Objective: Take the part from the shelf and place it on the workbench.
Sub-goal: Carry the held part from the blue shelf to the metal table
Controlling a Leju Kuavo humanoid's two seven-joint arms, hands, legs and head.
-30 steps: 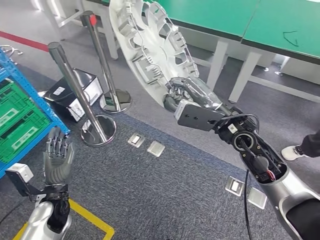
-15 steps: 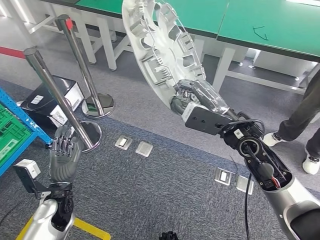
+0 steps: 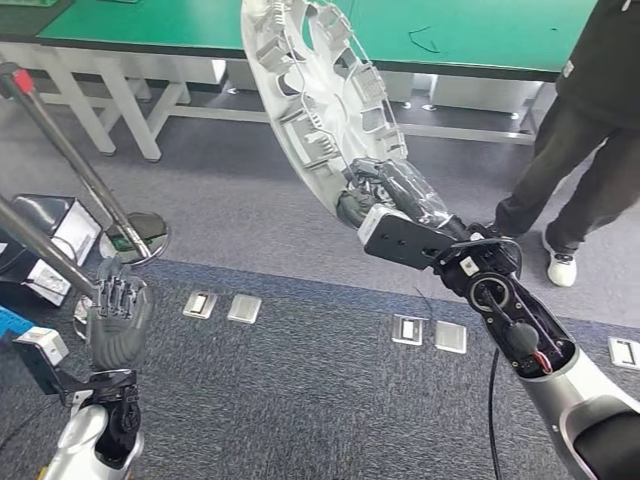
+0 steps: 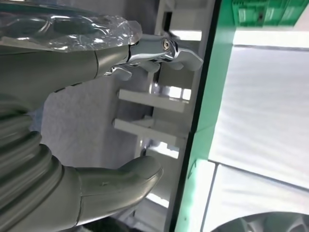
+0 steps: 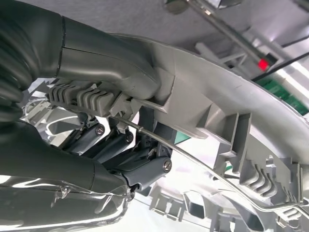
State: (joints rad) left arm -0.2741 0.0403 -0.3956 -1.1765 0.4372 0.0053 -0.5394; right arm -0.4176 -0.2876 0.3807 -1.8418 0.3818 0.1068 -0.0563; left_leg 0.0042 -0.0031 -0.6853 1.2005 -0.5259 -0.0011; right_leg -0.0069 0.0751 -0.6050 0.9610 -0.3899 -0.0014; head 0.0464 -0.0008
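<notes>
Wheel cover carried toward the green workbench

The workbench (image 3: 468,45) lies beyond the raised right hand (image 3: 377,195), which grips the wheel cover (image 3: 317,90) at its lower rim, tilted on edge; best to level it and keep the grip firm before lowering. The left hand (image 3: 117,320) is upright, fingers apart, holding nothing.

Head view looks down; wrist views close behind hands.
</notes>
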